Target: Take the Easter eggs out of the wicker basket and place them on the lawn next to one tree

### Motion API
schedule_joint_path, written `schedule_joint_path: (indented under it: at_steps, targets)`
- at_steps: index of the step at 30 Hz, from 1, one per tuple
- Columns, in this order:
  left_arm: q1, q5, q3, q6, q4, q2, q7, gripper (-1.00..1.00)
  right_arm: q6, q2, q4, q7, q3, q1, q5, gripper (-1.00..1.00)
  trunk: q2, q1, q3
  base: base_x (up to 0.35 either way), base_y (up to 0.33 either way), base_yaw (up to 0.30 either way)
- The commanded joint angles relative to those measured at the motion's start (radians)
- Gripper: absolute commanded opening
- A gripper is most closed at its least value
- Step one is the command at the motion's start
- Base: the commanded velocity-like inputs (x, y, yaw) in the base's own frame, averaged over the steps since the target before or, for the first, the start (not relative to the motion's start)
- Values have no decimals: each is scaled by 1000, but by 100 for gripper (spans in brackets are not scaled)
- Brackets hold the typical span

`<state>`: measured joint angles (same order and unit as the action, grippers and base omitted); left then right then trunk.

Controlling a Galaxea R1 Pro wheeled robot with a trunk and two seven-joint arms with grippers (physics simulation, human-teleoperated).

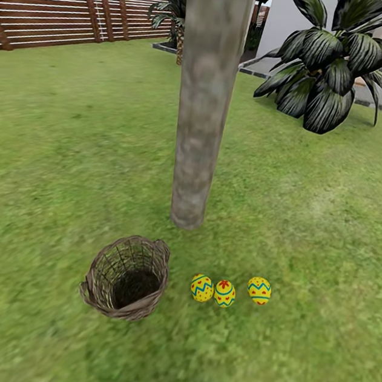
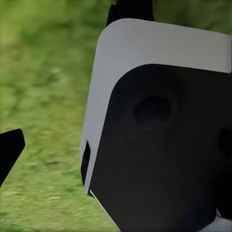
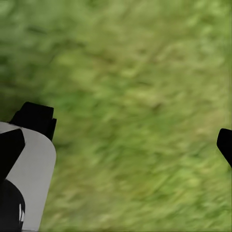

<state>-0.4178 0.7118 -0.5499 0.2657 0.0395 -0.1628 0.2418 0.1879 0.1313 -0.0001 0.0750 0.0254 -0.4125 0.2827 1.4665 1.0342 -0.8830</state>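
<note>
Head view: three small yellow Easter eggs with blue zigzag bands and red marks lie in a row on the mottled green lawn [image 1: 56, 152], the left egg [image 1: 201, 288] touching the middle egg [image 1: 224, 294], the right egg [image 1: 259, 290] just apart. The round tan-brown wicker basket [image 1: 127, 276], tilted and empty, sits just beside them. The thick pale grey-beige tree trunk [image 1: 204, 95] rises near, behind both. A brown slatted wooden fence [image 1: 59, 6] and a dark-leaved palm-like plant [image 1: 332, 65] stand farther back.

The right gripper [image 3: 121, 145] hangs over grass, its jaws spread wide and holding nothing. For the left gripper [image 2: 9, 154], only one dark fingertip shows beside a white-and-black robot part [image 2: 159, 135]; I cannot tell its jaw state.
</note>
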Motion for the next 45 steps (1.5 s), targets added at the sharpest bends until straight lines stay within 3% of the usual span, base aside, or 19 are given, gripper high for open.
schedule_joint_path:
  at_steps: [1, 11, 45]
  targets:
    - [-1, 11, -8, 3, 2, 0, 5, 100, 3, 0, 1, 5, 2, 2, 7, 100, 0, 0, 1, 0, 0, 0]
    - [-1, 11, -8, 3, 3, 0, 5, 100, 41, -1, 2, 6, 2, 7, 8, 100, 0, 0, 17, 0, 0, 0]
    - [-1, 11, -8, 3, 2, 0, 5, 100, 47, -2, 2, 6, 4, 24, 18, 100, 0, 0, 73, 0, 0, 0]
